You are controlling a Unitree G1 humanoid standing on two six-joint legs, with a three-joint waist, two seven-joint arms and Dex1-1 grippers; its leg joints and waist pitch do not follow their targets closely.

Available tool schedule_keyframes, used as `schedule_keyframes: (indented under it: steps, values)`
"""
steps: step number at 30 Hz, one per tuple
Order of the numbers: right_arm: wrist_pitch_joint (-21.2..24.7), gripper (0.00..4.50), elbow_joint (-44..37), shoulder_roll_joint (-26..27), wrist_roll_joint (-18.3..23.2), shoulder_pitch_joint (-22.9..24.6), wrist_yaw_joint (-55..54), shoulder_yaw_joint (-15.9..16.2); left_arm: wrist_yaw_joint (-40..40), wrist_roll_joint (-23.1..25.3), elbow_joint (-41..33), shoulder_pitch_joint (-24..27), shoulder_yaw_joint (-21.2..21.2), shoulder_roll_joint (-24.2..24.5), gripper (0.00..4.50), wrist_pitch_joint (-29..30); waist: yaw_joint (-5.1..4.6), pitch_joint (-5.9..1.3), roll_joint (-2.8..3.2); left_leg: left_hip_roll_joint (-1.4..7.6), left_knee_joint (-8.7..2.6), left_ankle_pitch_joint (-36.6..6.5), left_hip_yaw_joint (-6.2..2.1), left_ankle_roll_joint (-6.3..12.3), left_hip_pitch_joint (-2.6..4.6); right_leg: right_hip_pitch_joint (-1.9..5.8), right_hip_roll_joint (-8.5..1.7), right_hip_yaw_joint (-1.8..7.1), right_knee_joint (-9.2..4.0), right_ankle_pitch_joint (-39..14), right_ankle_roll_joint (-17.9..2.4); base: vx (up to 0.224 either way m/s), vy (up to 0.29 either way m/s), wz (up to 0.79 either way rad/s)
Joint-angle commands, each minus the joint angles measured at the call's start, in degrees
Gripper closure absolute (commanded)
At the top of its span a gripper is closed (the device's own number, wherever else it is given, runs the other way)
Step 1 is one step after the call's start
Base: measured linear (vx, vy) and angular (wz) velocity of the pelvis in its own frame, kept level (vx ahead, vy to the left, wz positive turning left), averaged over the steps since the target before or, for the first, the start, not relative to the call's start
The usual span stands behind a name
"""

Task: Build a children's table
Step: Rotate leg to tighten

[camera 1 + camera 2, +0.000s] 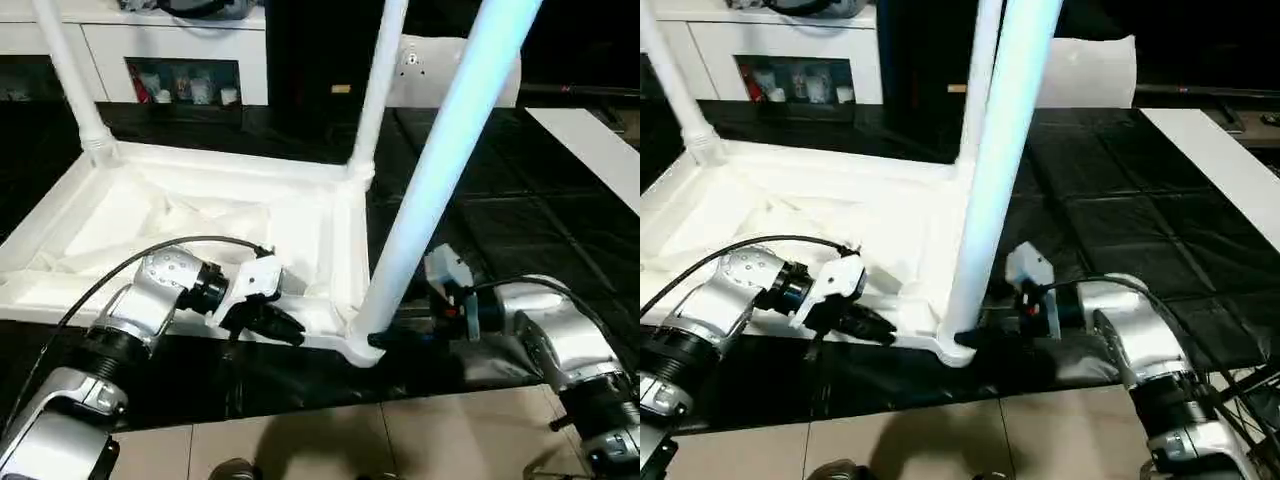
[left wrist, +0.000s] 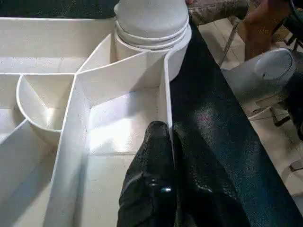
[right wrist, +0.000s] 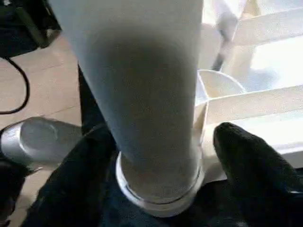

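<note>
The white tabletop (image 1: 200, 215) lies upside down on a black mat, ribbed underside up. Two legs stand in its far corners, the far-left leg (image 1: 68, 75) and the far-right leg (image 1: 376, 90). A third leg (image 1: 440, 180) rises from the near-right corner socket (image 1: 360, 345). My left gripper (image 1: 295, 332) is shut on the tabletop's thin near rim (image 2: 166, 101), a short way left of that socket. My right gripper (image 3: 158, 137) stands open around the base of the third leg (image 3: 142, 94), one black finger (image 3: 251, 165) on each side and a gap showing beside it.
The black mat (image 1: 520, 220) covers the work table under and right of the tabletop. A white cabinet (image 1: 180, 50) with dark compartments stands behind. A white slab (image 1: 590, 150) lies at far right, a pillow-like piece (image 1: 1090, 70) at the back. Beige tiles (image 1: 400, 440) run along the front.
</note>
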Motion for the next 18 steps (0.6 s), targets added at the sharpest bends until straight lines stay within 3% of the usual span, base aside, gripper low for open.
schedule_keyframes:
  steps: [1,18]
  values:
    - [-0.2,1.25,0.4,-0.4,0.2,-1.0,1.5,0.4,-2.6,1.2,-0.1,-0.8,-2.3,-0.6,4.5,-1.5,-0.33,-3.93,-0.21,3.59,-4.27,-12.0,-1.13,1.99,1.62,2.34,-3.57,2.62,-3.27,-13.9,-12.2,0.0,0.0,0.0]
    - [-0.1,2.45,1.5,0.9,0.9,-1.1,3.7,1.4,-2.4,1.7,1.0,-1.0,-2.9,-0.4,4.5,-2.7,-0.23,-3.98,-0.14,3.59,-4.17,-11.9,-1.13,1.9,1.59,2.41,-3.57,2.56,-3.17,-14.0,-12.4,0.0,0.0,0.0]
